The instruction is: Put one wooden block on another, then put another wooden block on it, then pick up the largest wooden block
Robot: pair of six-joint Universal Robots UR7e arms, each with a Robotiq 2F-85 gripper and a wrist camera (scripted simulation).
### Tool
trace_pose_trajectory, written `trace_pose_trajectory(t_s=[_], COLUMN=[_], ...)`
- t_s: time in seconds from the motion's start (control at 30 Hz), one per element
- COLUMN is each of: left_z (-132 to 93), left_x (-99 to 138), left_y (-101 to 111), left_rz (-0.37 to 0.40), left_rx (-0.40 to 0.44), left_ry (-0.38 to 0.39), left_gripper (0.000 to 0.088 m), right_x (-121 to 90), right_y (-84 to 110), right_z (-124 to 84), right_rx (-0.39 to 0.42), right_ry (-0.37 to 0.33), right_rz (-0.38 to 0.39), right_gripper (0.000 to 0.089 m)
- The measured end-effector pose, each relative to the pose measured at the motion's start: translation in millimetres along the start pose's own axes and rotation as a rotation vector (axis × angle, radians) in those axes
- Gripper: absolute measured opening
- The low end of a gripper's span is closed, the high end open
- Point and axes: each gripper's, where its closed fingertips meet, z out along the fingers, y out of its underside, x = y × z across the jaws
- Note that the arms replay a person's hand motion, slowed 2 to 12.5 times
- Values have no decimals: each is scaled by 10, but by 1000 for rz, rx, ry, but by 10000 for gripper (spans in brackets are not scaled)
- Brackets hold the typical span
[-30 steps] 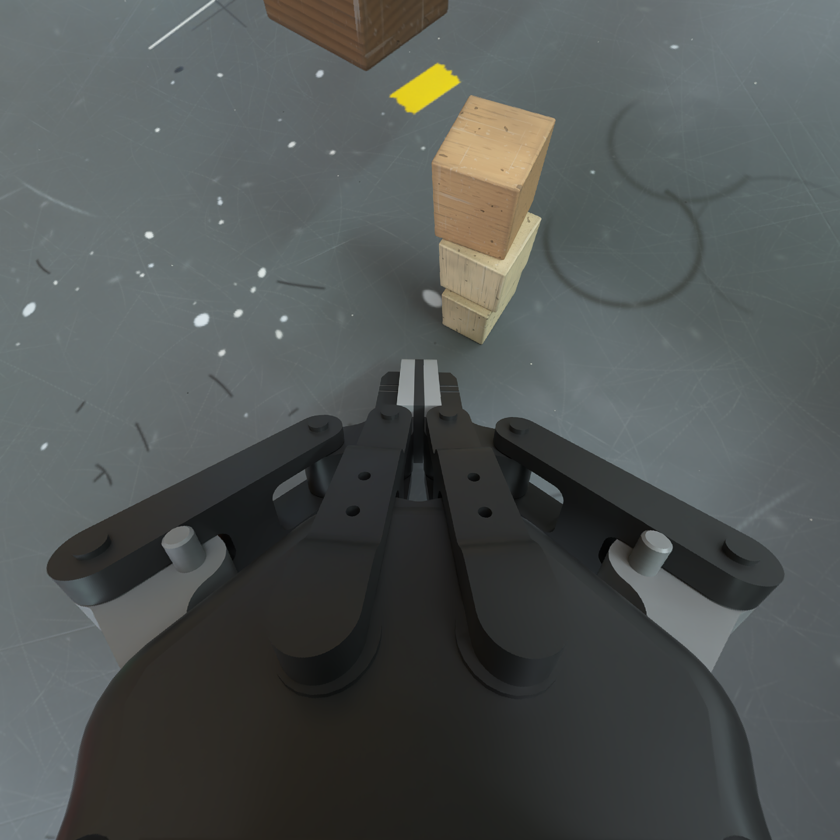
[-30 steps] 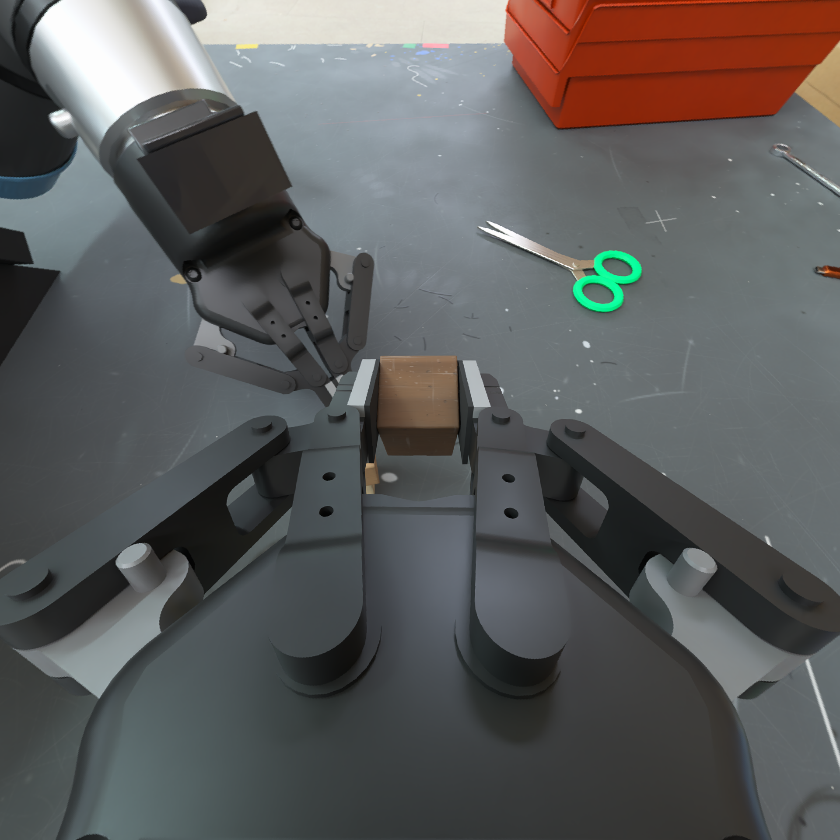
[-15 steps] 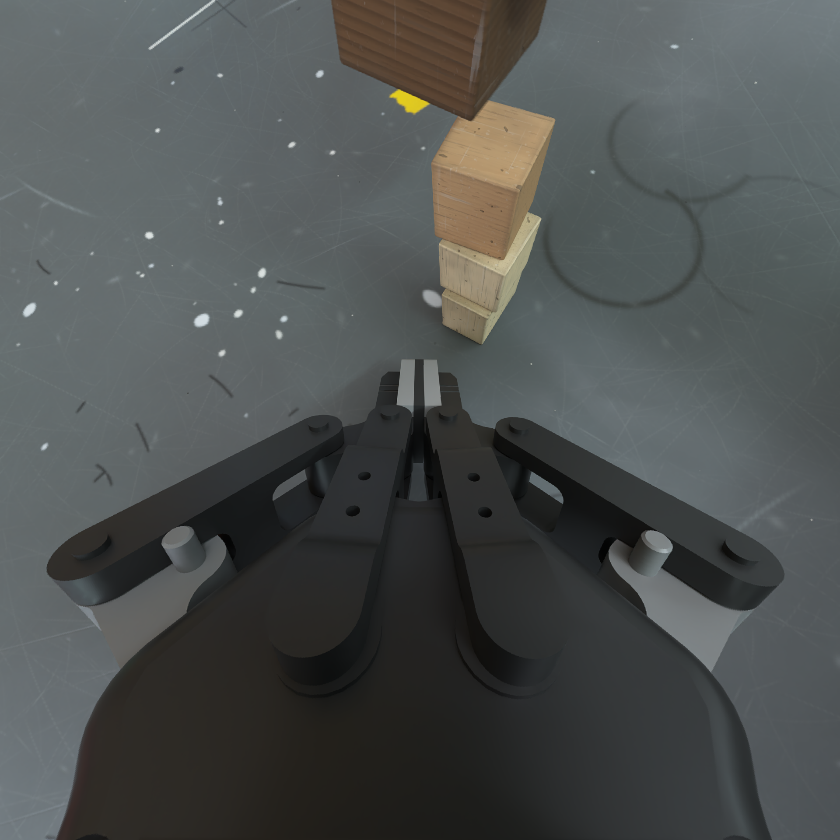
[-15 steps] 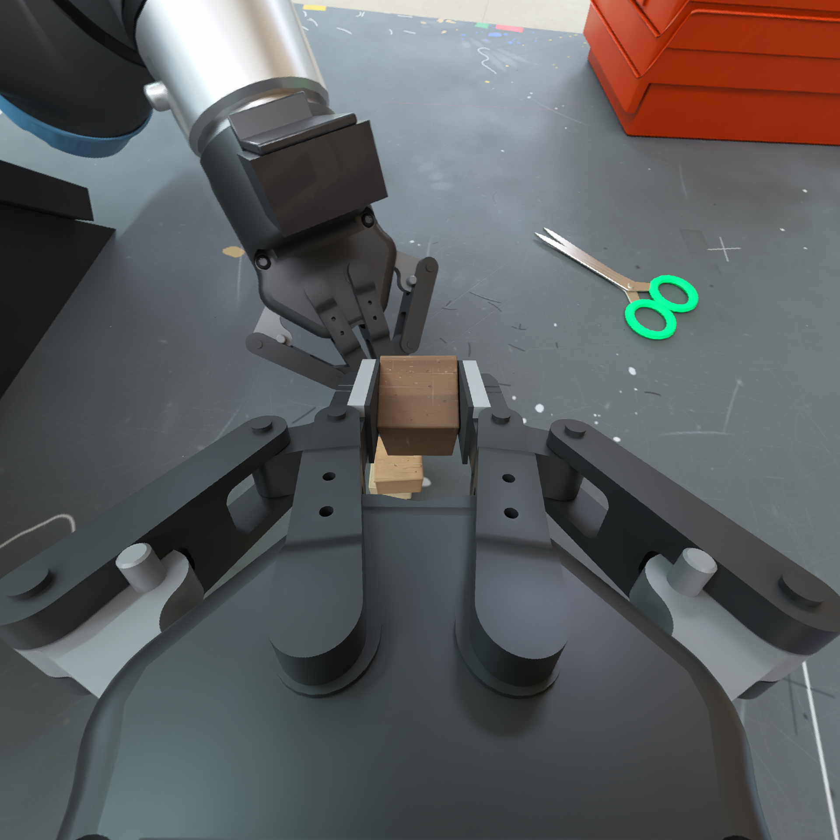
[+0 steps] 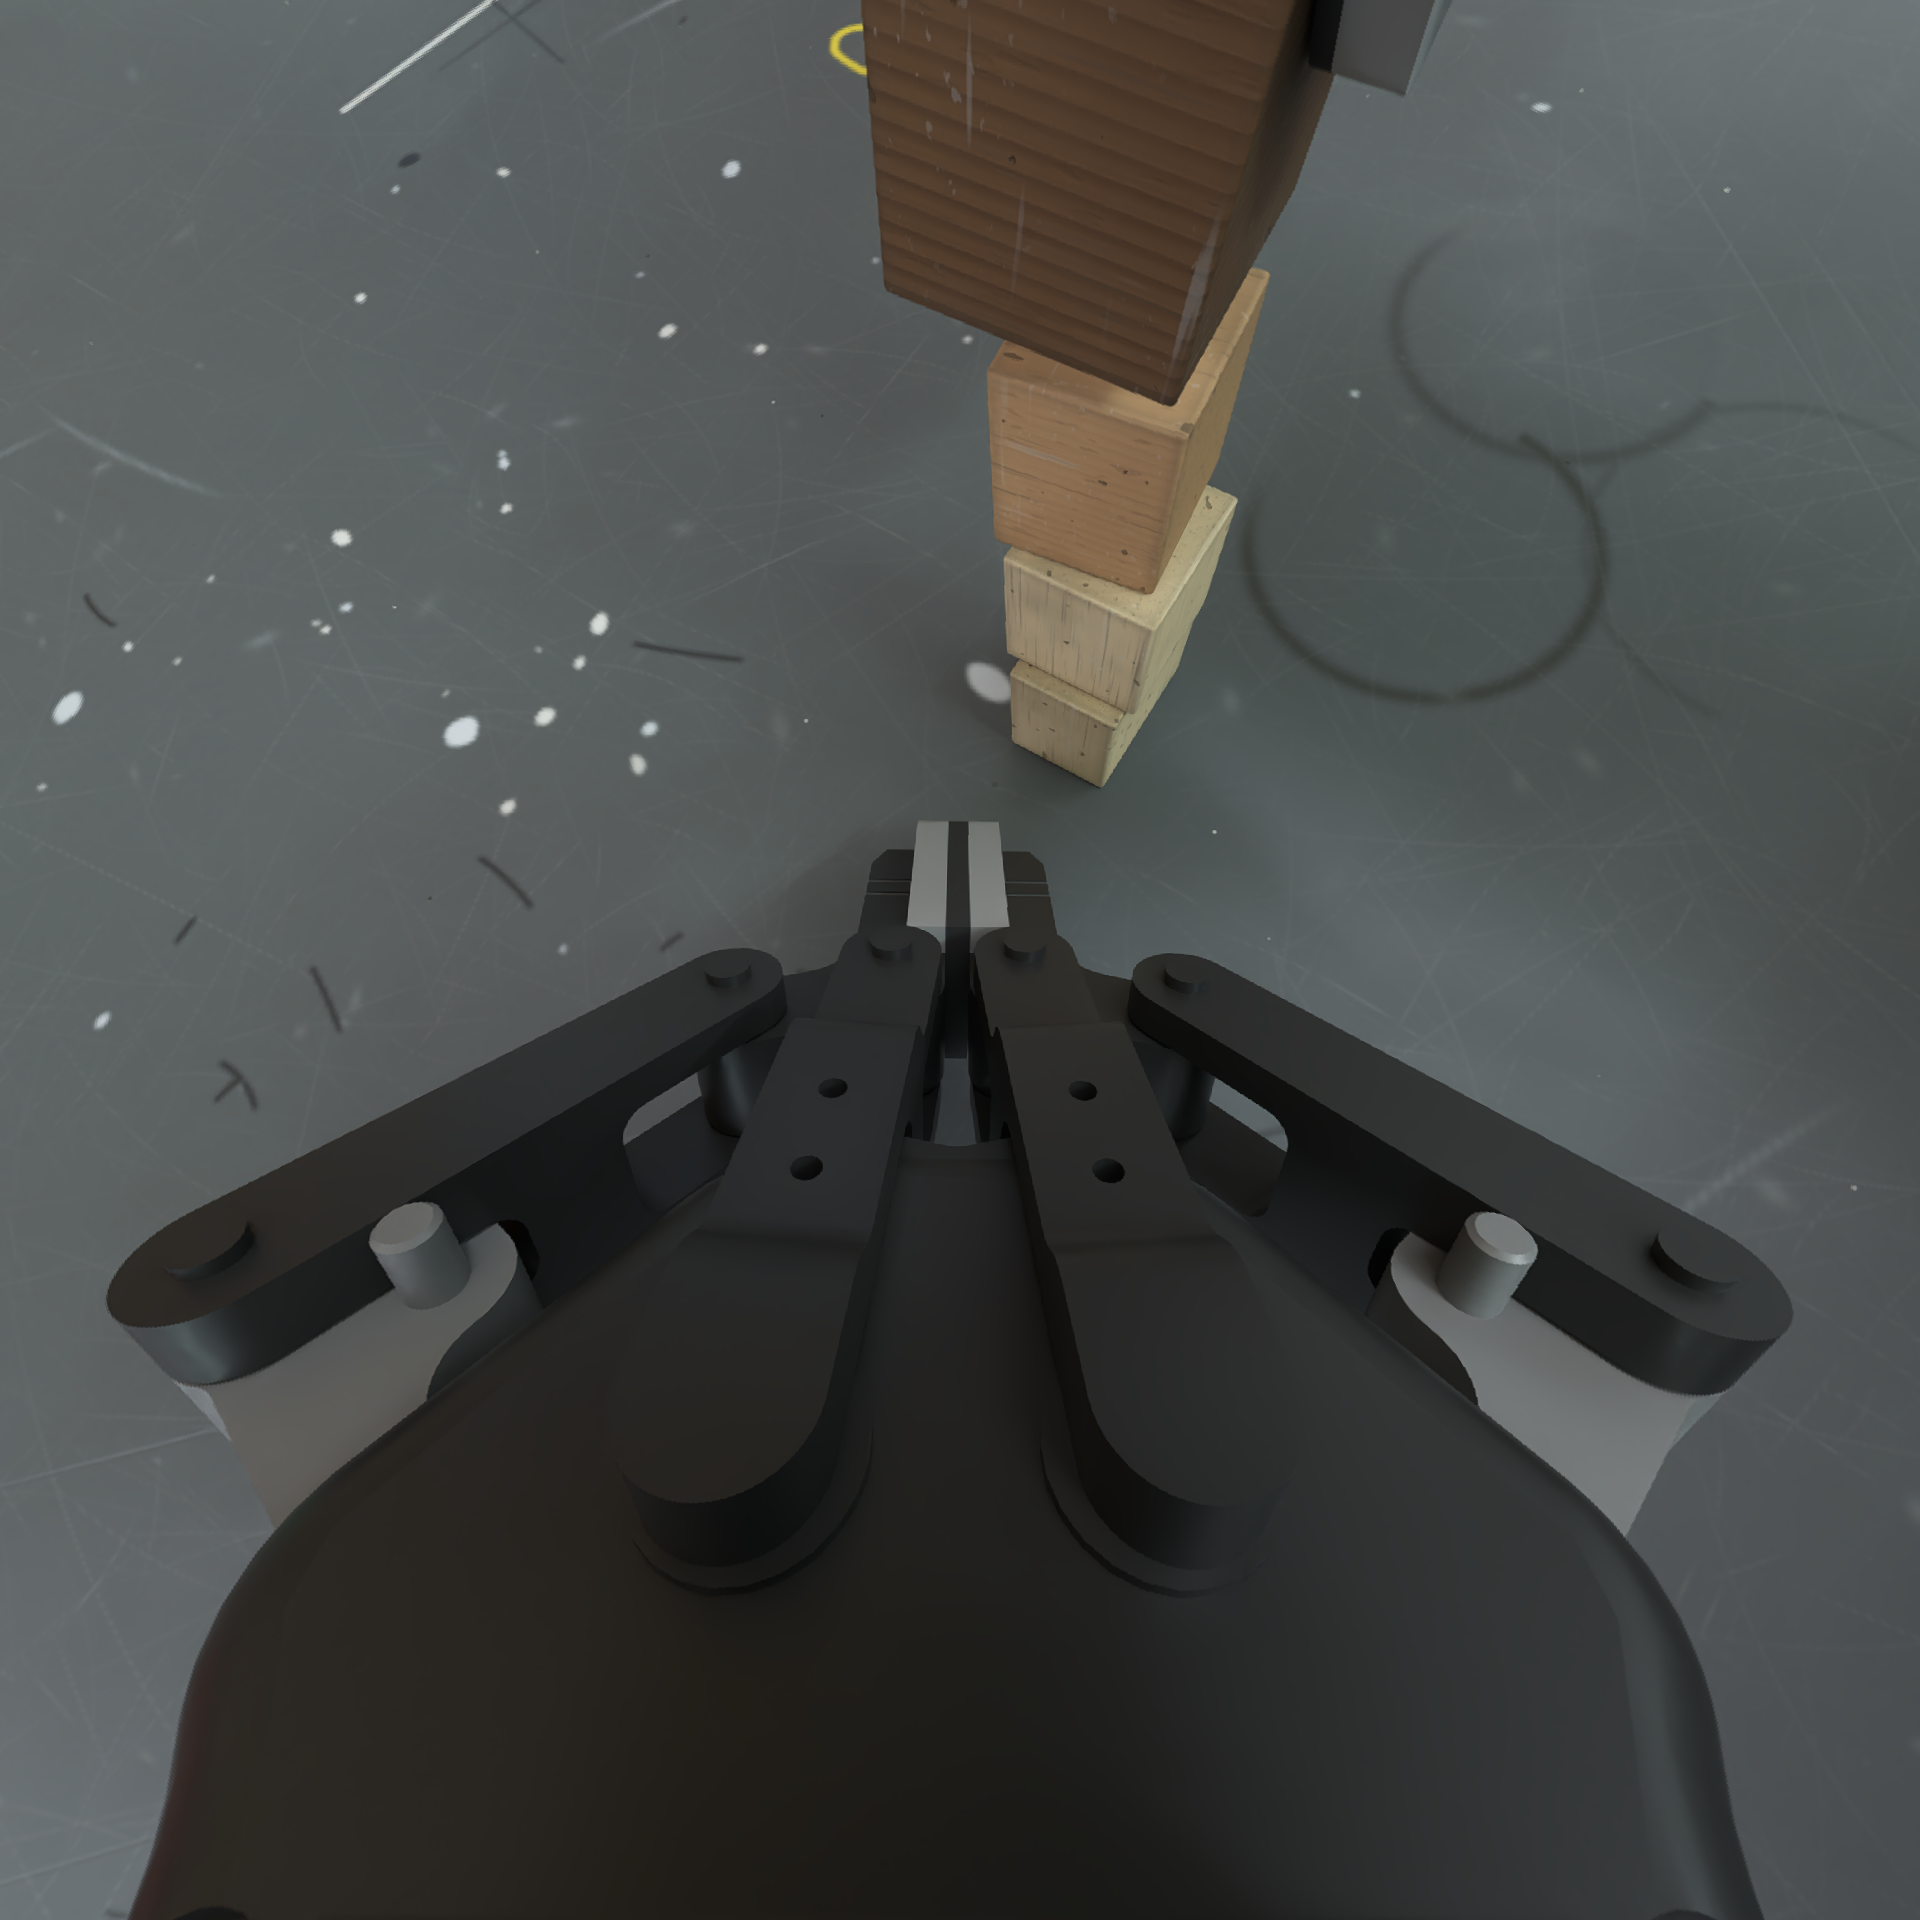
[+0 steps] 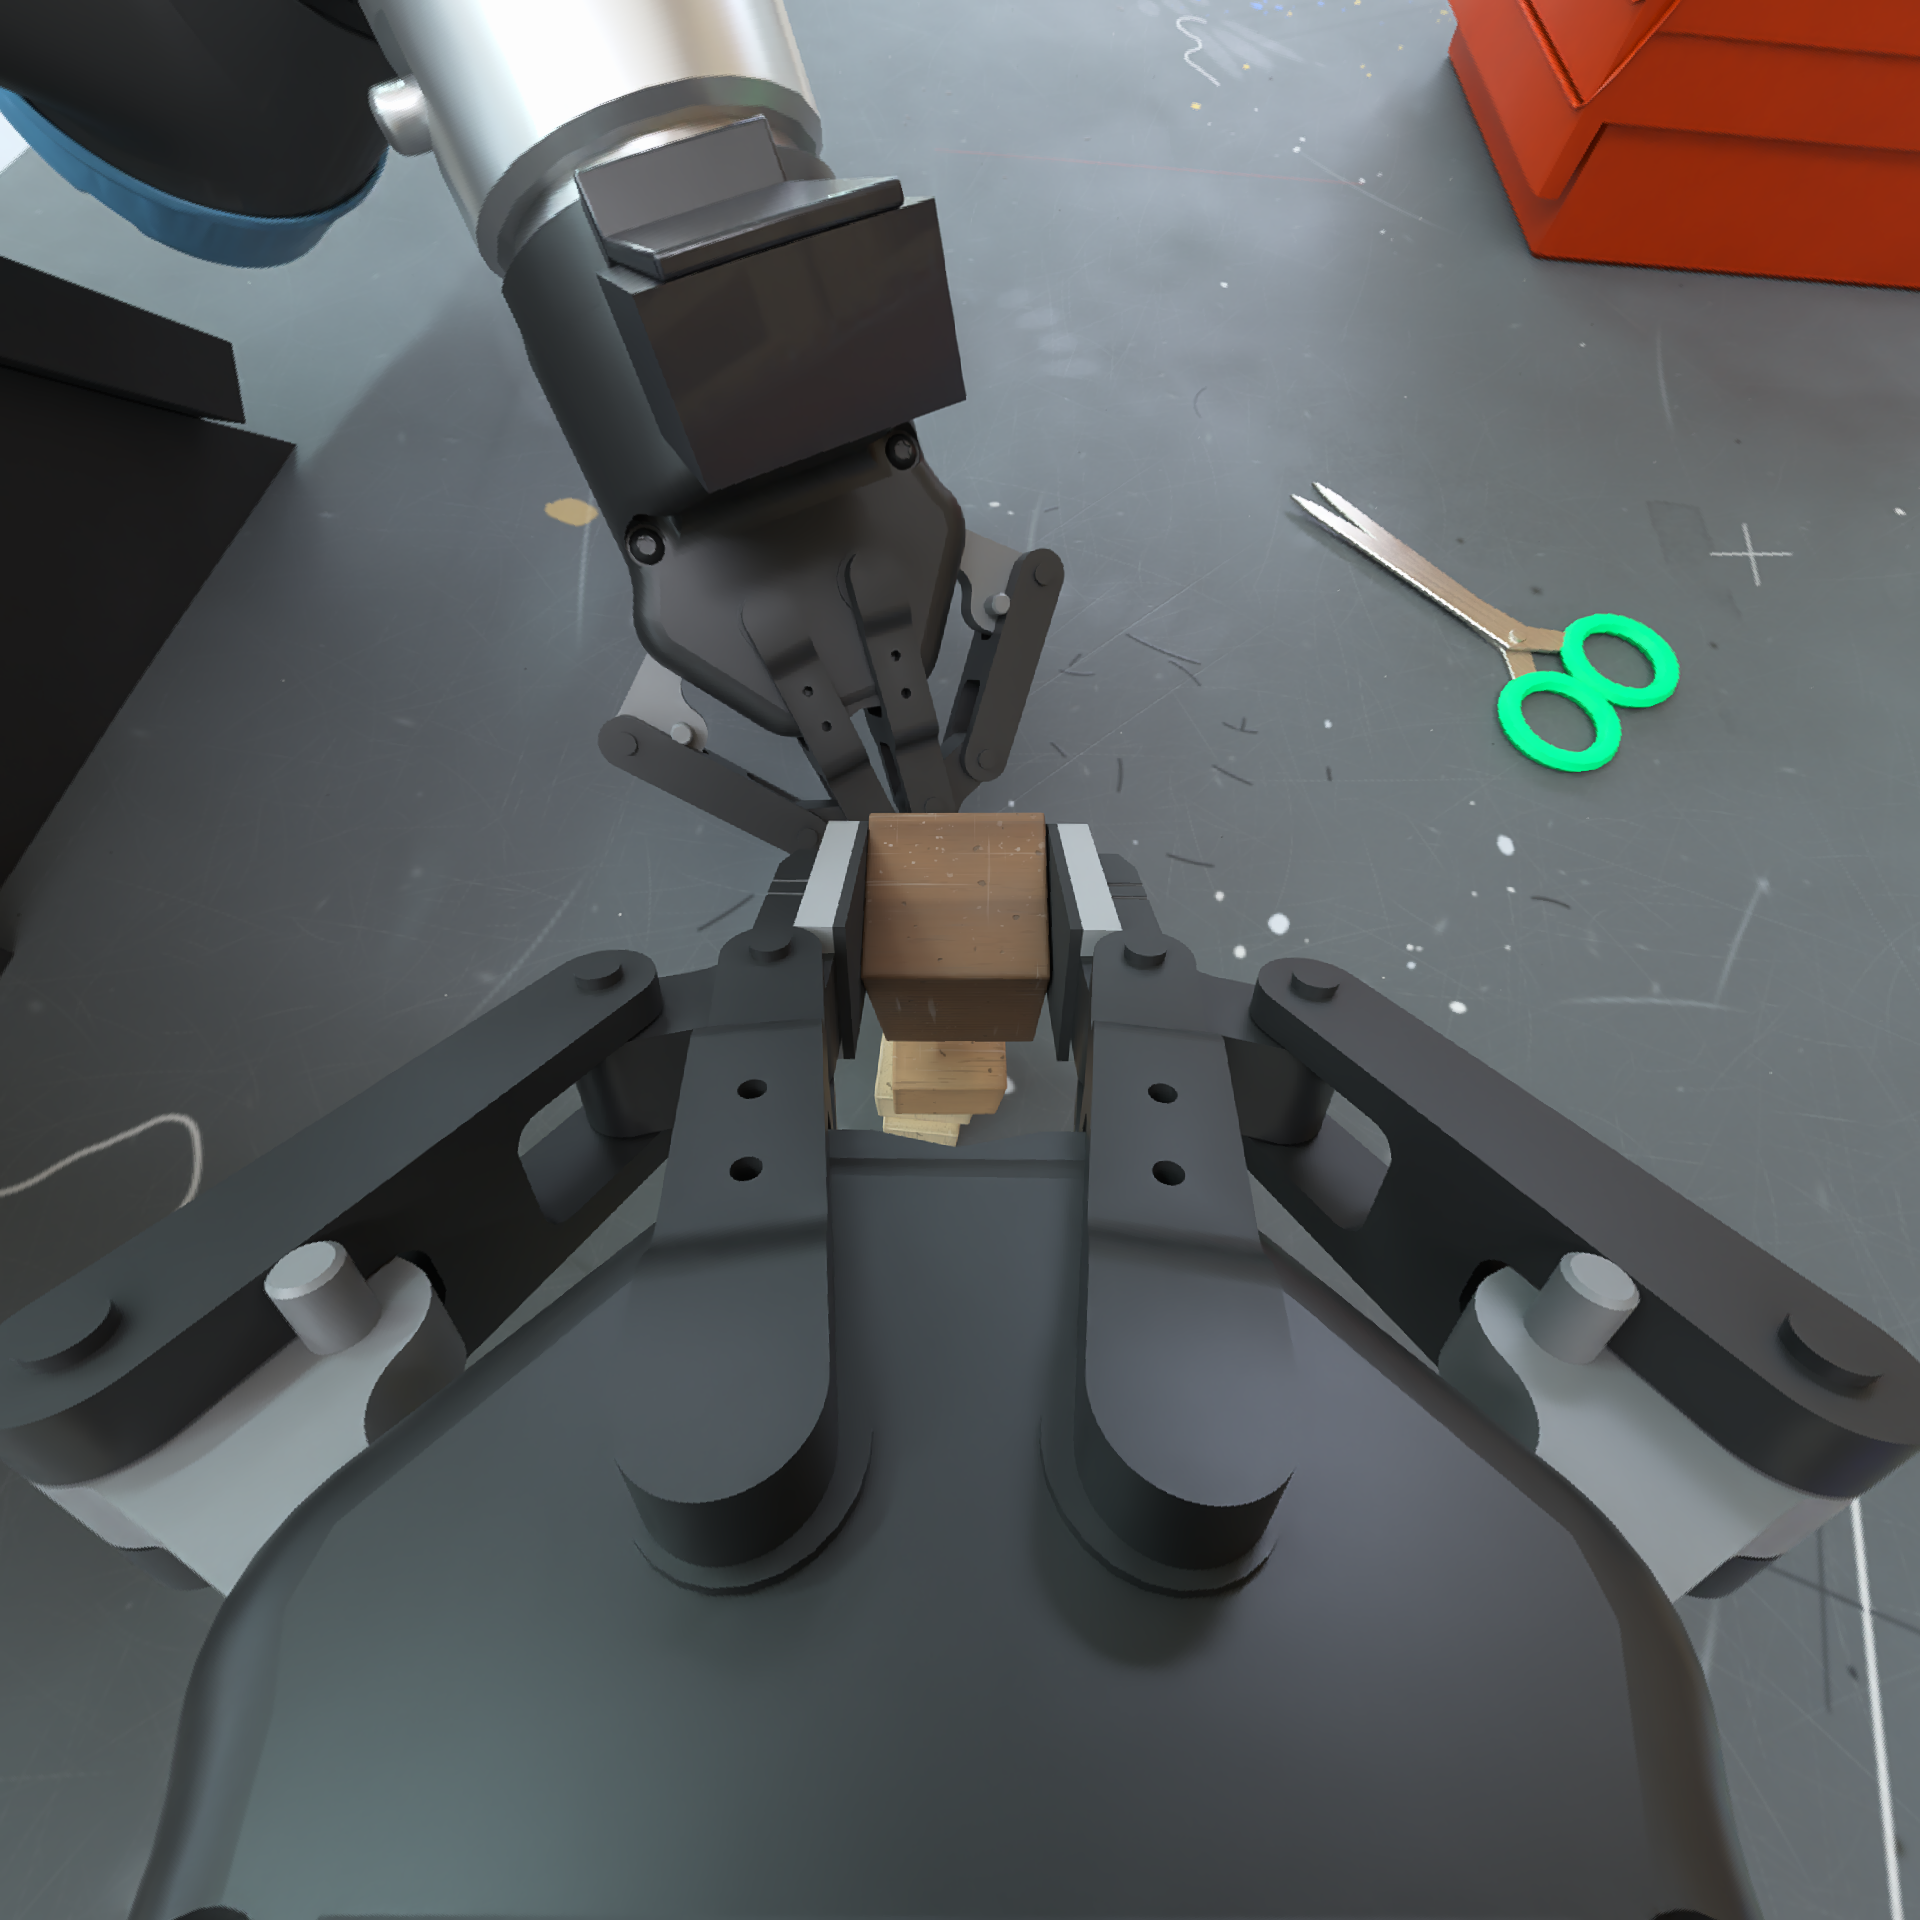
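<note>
A stack of three wooden blocks stands on the grey table: a small pale block [image 5: 1070, 727] at the bottom, a pale block [image 5: 1107, 623] on it, a tan block [image 5: 1101, 478] on top. My right gripper [image 6: 956, 904] is shut on a large dark brown block [image 6: 954, 914] and holds it right above the stack; the block also shows in the left wrist view [image 5: 1049, 177]. The stack shows under the block in the right wrist view [image 6: 940, 1086]. My left gripper [image 5: 957, 873] is shut and empty, just in front of the stack's base.
Scissors with green handles [image 6: 1496, 644] lie on the table to the right. An orange bin [image 6: 1704, 135] stands at the far right. A black box [image 6: 94, 582] is at the left. The left arm [image 6: 727, 364] reaches in beyond the stack.
My right gripper has carried the dark brown block over the stack, from beside it to directly above the tan block. The left gripper and the stack have not moved.
</note>
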Motion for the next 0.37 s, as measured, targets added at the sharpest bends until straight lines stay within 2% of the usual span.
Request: trace_pose_trajectory(t_s=[0.37], left_z=[0], left_x=[0], left_y=[0], left_rz=[0], left_rx=[0], left_ry=[0], left_gripper=[0], right_x=[-21], right_y=[14], right_z=[14], right_rx=[-12], right_ry=[-15], right_rz=[-2], right_gripper=[289])
